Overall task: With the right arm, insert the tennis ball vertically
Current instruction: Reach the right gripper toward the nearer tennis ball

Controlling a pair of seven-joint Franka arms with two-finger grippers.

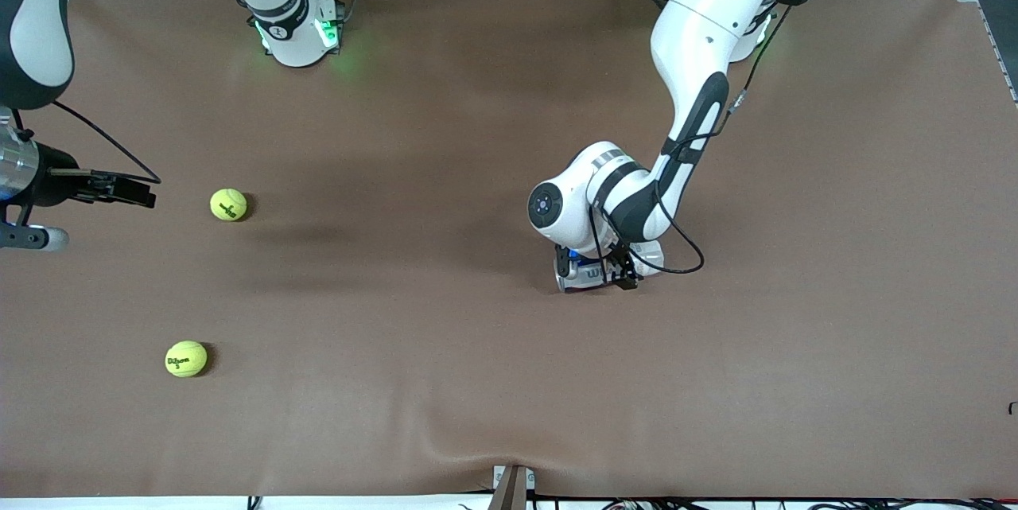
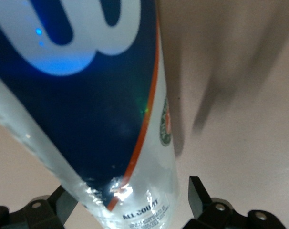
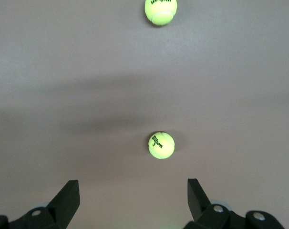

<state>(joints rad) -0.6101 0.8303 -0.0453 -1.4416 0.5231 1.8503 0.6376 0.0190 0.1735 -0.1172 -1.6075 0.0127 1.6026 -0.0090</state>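
Right claw [image 1: 131,192]: at the right arm's end of the tabletop, held in the air over bare brown surface at about 9 o'clock in the front view; its black fingers [image 3: 199,193] stand wide apart with nothing between them.
Left claw [image 1: 596,267]: low near the middle of the tabletop, about 3 o'clock from the balls, under the left arm's bent wrist; its fingers [image 2: 199,193] sit on either side of the ball can [image 2: 101,109] but do not clamp it.
Ball can [image 1: 584,275]: clear tube with a blue and white label and an orange stripe; the front view shows only a sliver of it below the wrist, while the left wrist view fills with its wall and the words "ALL COURT".
Tennis balls: two yellow ones lie on the tabletop, well apart. One [image 1: 228,204] is just beside the right claw, at about 3 o'clock of it; the other [image 1: 186,359] lies nearer the front camera, at about 6 o'clock of the first.
Right wrist view: both balls at once, one [image 3: 161,145] close ahead of the open fingers, the other [image 3: 160,10] farther off.
Tabletop [image 1: 445,383]: brown sheet with a slight wrinkle at the front edge.
Open room: wide bare surface between the balls and the can, and from the can out to the left arm's end.
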